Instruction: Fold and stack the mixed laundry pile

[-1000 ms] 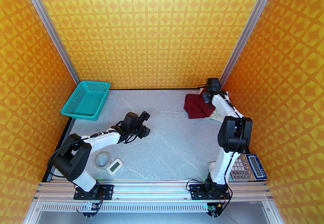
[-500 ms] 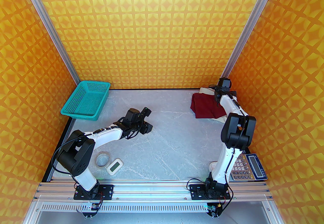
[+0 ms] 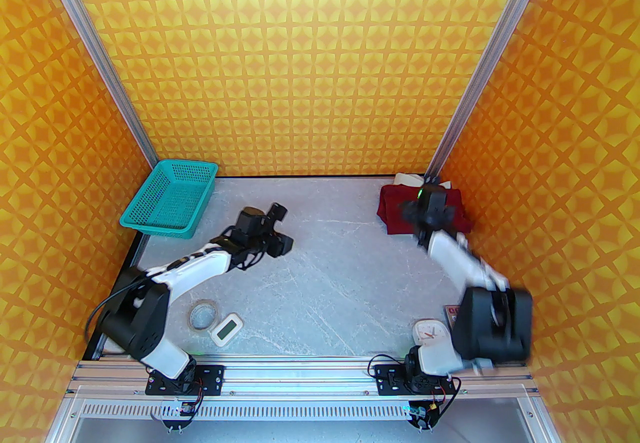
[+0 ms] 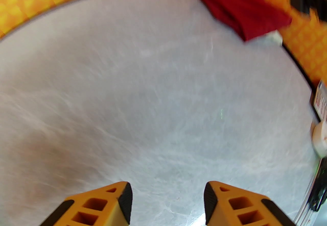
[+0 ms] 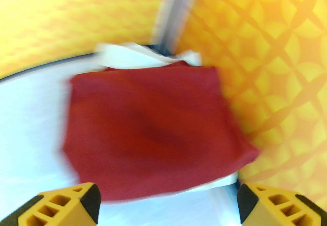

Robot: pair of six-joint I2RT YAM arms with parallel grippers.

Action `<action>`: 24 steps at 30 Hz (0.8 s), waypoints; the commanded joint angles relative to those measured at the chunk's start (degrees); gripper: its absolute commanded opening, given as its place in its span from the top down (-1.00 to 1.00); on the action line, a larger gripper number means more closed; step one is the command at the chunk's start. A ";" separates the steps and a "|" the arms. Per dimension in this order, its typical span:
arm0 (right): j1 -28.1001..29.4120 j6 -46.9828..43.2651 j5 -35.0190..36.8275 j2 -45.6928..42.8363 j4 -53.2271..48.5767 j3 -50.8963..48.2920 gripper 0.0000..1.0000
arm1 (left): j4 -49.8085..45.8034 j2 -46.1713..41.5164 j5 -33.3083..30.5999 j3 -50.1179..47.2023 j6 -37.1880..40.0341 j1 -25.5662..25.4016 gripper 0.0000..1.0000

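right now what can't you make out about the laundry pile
cream garment: mostly under the dark red T-shirt in every view; only edges show.
T-shirt's folds: motion-blurred in right wrist view; right arm covers them from above.
right gripper: fingers cut off by the right wrist view's bottom edge.

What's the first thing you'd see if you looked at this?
The bright orange-and-yellow patterned walls jump out all around the table. Next comes the dark red T-shirt, lying folded on a cream piece in the far right corner. The teal basket sits at the far left.
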 commanded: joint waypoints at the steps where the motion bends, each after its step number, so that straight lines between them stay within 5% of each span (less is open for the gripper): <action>1: -0.36 2.04 -6.34 -4.12 17.29 -14.86 -0.84 | -0.76 -5.53 -1.25 -3.96 -3.05 3.90 -0.06; 4: -0.36 1.72 -11.39 -3.94 25.00 -19.49 -0.88 | 2.53 -11.07 -2.58 -10.79 -5.59 9.28 -0.07; 11: -0.36 1.43 -15.40 -2.94 21.27 -16.98 -0.80 | 2.71 -19.71 -6.01 -20.06 -8.42 17.43 -0.09; 16: -0.36 1.59 -16.50 -3.80 22.47 -17.91 -0.77 | 2.82 -20.87 -6.02 -22.53 -8.60 19.21 -0.10; 20: -0.37 1.24 -16.76 -7.01 37.14 -25.78 -0.80 | 2.62 -22.08 -5.99 -23.85 -8.00 21.39 -0.10; 24: -0.45 1.08 -17.33 -5.50 34.80 -23.83 -0.78 | 3.11 -22.95 -6.03 -25.11 -8.83 23.47 -0.11</action>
